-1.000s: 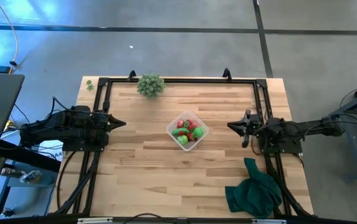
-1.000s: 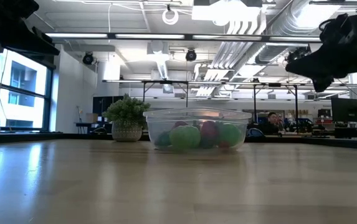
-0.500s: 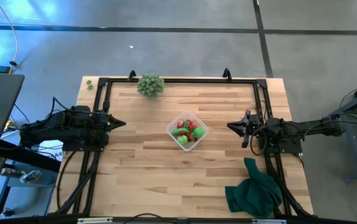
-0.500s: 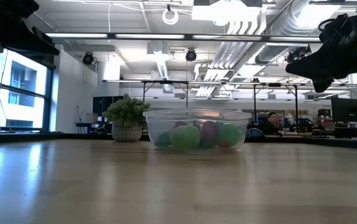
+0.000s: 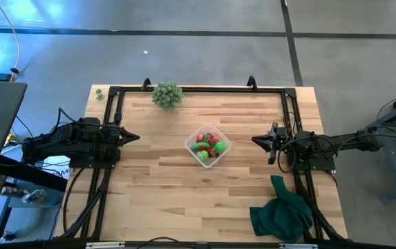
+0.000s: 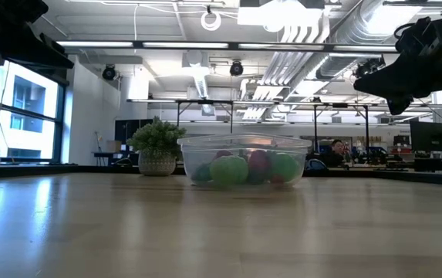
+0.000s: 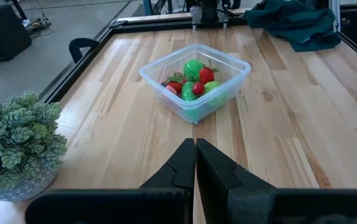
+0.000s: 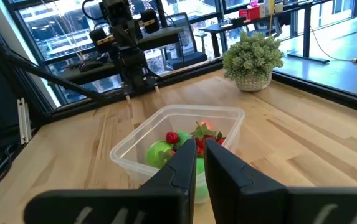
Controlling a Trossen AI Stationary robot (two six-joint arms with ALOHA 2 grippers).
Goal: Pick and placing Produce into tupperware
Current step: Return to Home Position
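produce (image 5: 207, 146) sits in the tupperware (image 5: 219, 153) near the middle of the table (image 5: 163, 187), red and green pieces piled together. from my seat i see the green cloth (image 5: 282, 211) bunched at the table's near right corner, and the potted plant (image 5: 166, 95) at the far edge. the left gripper (image 5: 133, 137) hangs left of the container, fingers pressed together, holding nothing. the right gripper (image 5: 258, 140) hangs to its right, fingers nearly together, empty.

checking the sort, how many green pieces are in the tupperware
3 show in the tupperware: a round one farthest from the left arm, an oblong one centrally, another beside it. More may be hidden below.
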